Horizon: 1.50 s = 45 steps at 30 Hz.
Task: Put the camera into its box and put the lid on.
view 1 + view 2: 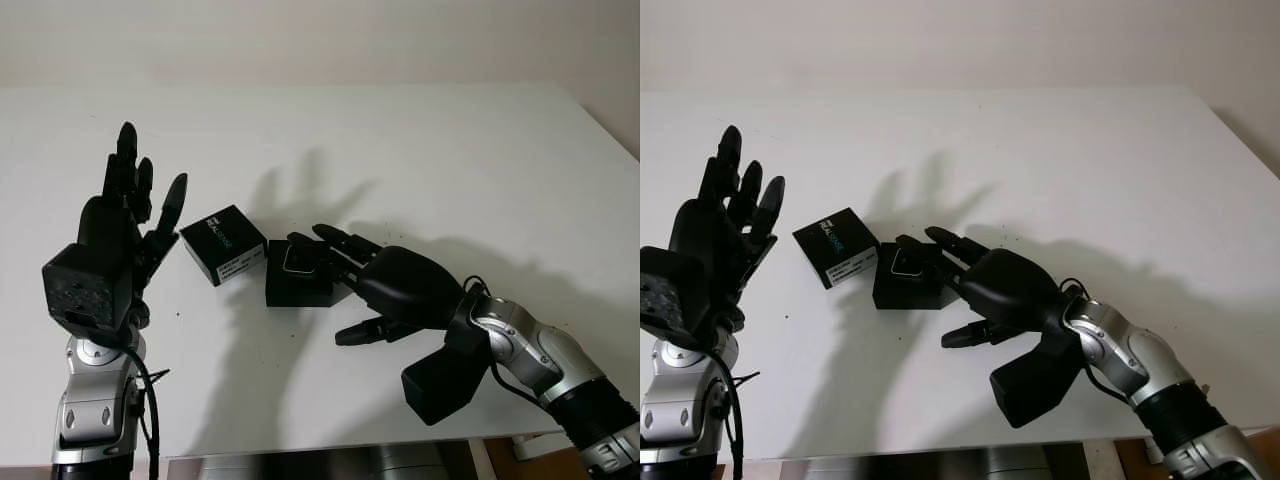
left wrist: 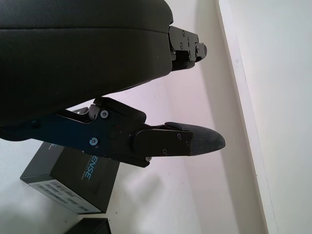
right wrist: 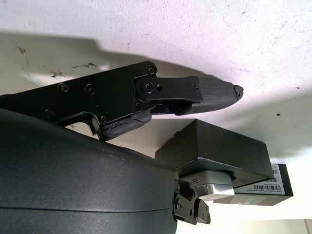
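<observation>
Camera (image 1: pixel 297 259) sits in the open box (image 1: pixel 298 285) at table (image 1: pixel 480 160) centre, right hand (image 1: pixel 345 262) fingers reaching over it. Lid (image 1: pixel 224 244) lies at box's 10 o'clock; left hand (image 1: pixel 125 215) open, raised at lid's 9 o'clock.

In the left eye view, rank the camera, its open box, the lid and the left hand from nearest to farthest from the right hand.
1. camera: at the right hand fingertips, sitting in the box.
2. box: under the camera, table centre.
3. lid: just left of the box.
4. left hand: raised, open, far left.
</observation>
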{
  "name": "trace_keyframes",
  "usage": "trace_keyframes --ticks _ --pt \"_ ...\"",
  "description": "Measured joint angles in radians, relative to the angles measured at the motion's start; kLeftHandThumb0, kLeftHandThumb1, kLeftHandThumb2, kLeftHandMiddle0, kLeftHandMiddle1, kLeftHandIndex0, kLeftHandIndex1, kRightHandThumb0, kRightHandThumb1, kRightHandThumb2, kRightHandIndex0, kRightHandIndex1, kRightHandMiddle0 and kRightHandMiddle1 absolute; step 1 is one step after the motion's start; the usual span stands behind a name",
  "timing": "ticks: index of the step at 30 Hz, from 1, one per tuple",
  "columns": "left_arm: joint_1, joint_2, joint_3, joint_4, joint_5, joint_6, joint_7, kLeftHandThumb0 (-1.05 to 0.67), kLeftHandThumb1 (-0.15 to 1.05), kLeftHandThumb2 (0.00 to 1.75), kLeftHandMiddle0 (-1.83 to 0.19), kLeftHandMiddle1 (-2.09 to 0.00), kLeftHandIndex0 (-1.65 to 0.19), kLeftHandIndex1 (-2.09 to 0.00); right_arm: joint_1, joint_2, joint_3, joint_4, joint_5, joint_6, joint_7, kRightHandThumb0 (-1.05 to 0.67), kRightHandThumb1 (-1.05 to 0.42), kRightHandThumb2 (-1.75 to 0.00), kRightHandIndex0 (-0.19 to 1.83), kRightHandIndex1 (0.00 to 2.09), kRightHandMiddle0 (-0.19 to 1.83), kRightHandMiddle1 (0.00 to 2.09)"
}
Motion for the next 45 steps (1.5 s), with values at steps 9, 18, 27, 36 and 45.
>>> trace_keyframes --ticks 9,18,27,36,45 --pt "0.0 -0.001 0.0 0.0 -0.003 0.0 0.0 -0.61 1.05 0.34 -0.07 -0.05 0.01 -0.05 -0.031 0.035 0.023 0.018 -0.018 0.026 0.01 -0.77 -1.05 -0.41 -0.02 0.05 0.35 0.05" --pt "0.007 -0.003 -0.001 -0.014 -0.003 0.002 0.003 -0.6 1.05 0.33 -0.07 -0.05 0.02 -0.05 -0.086 0.085 0.067 0.103 -0.053 0.039 -0.03 -0.77 -1.05 -0.39 0.0 0.06 0.39 0.07" --pt "0.008 -0.007 -0.001 -0.017 -0.005 0.003 0.003 -0.61 1.05 0.32 -0.07 -0.06 0.01 -0.05 -0.13 0.095 0.101 0.164 -0.084 0.036 -0.071 -0.77 -1.05 -0.4 -0.01 0.05 0.39 0.06" --pt "0.008 -0.008 0.0 -0.02 -0.004 0.004 0.002 -0.61 1.05 0.32 -0.06 -0.05 0.02 -0.05 -0.131 0.071 0.096 0.146 -0.081 0.031 -0.048 -0.76 -1.05 -0.39 -0.02 0.05 0.4 0.06" --pt "0.01 -0.01 0.002 -0.022 -0.003 0.007 0.003 -0.62 1.05 0.32 -0.08 -0.06 0.01 -0.06 -0.1 0.052 0.067 0.111 -0.019 0.051 0.014 -0.73 -1.05 -0.36 -0.04 0.05 0.4 0.06"
